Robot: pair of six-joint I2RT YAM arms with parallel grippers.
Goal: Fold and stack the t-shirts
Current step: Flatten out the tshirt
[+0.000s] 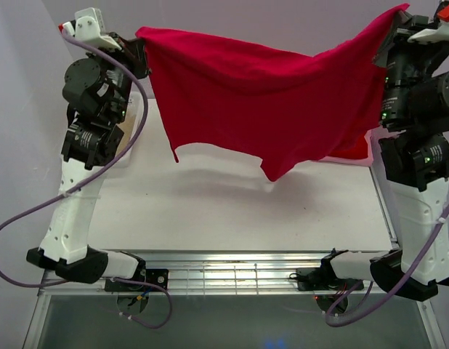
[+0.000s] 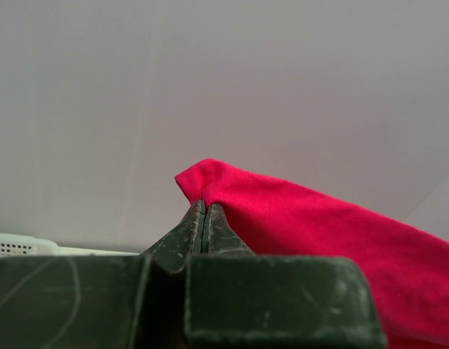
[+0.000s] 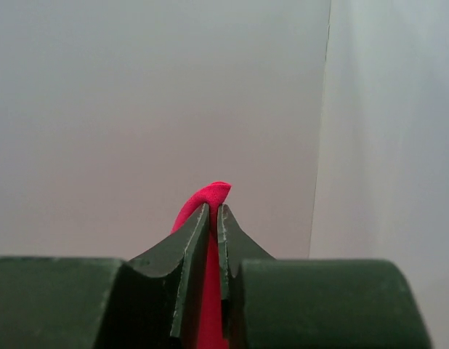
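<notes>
Left jaws: pressed together on one upper corner of the t-shirt [image 1: 268, 94], at 10 o'clock in the top view.
Right jaws: pinching the opposite upper corner at 1 o'clock; a small fold of red cloth pokes out between and above the tips.
T-shirt: held up in the air, spread wide between the two arms. Its top edge sags in the middle and its lower edge hangs loose, with the lowest tip pointing to 6 o'clock.
Surface [image 1: 224, 218]: white, with the shirt's shadow lying across it.
Red pile [image 1: 355, 151]: at 3 o'clock on the surface, mostly hidden behind the hanging cloth; I cannot tell its shape.
White basket [image 1: 131, 131]: at 9 o'clock, just beside the left arm.
</notes>
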